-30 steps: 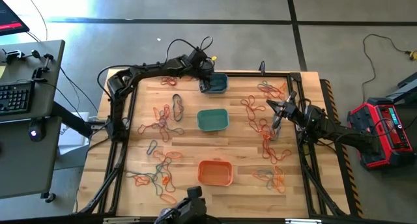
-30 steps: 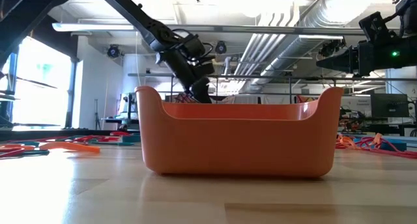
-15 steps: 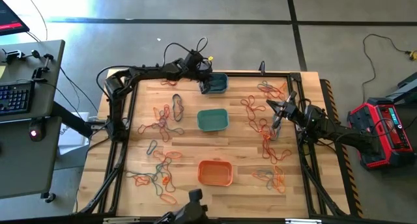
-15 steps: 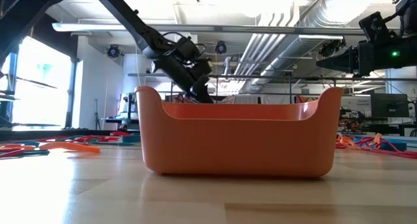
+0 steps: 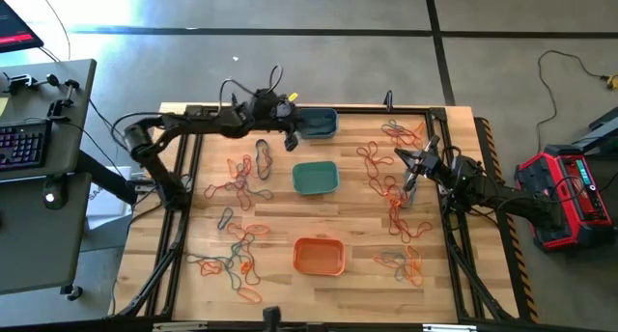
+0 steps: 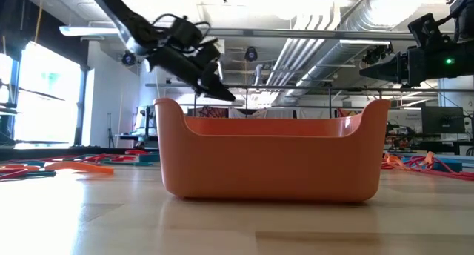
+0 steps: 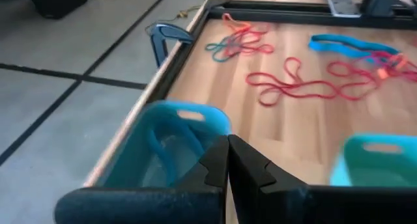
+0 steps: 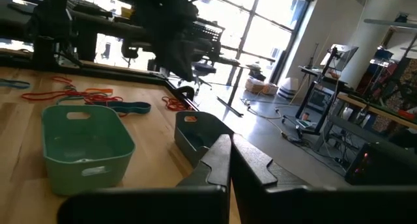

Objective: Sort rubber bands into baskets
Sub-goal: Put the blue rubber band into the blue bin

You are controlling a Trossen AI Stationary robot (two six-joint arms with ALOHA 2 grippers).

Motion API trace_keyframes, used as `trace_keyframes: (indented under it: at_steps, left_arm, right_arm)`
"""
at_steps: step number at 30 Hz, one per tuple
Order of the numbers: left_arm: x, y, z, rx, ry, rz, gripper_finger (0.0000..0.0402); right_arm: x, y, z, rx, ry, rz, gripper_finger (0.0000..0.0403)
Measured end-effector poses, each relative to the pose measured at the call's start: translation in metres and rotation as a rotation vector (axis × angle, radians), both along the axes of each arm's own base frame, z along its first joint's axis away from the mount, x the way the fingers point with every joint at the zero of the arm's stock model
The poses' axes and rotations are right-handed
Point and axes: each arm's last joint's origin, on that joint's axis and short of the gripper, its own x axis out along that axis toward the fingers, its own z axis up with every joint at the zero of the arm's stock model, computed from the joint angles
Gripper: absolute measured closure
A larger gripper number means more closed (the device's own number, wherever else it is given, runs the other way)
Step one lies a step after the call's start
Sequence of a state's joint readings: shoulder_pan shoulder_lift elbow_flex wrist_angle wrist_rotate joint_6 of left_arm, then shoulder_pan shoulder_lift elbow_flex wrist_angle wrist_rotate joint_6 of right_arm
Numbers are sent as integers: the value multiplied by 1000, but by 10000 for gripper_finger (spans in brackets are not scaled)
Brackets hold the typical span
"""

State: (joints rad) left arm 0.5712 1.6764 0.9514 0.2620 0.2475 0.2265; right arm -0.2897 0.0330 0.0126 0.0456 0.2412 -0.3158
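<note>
Three baskets stand in a row down the table's middle: grey-blue [image 5: 320,123] far, teal-green [image 5: 315,177] in the middle, orange [image 5: 319,256] near. Loose orange, red and blue-teal rubber bands lie flat on the wood to the left [image 5: 241,173] and right [image 5: 391,192] of them. My left gripper [image 5: 292,136] hovers shut and empty just left of the grey-blue basket [image 7: 163,146], where a blue band [image 7: 171,136] lies inside. My right gripper [image 5: 406,168] is shut with nothing in it and waits over the right-hand bands.
More bands lie near the front left [image 5: 232,262], the front right [image 5: 406,264] and the far right corner [image 5: 401,131]. A dark metal frame [image 5: 183,178] runs around the tabletop. In the low view the orange basket [image 6: 270,155] fills the foreground.
My left gripper has drawn back from over the grey-blue basket toward the table's left edge, rising a little and tipping to a shallower downward slant. Its fingers have shut with nothing in them. The baskets and the bands on the table have not moved.
</note>
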Motion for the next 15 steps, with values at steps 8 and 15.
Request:
trace_keyframes:
  at_steps: [8,15]
  left_arm:
    - [-35,-40,-11,-23,-51,-5,401]
    - [-54,-71,-25,-44,-118,-46,401]
  right_arm:
    - [0,0,0,-16,10,4,403]
    - [0,0,0,-239,141,-5,403]
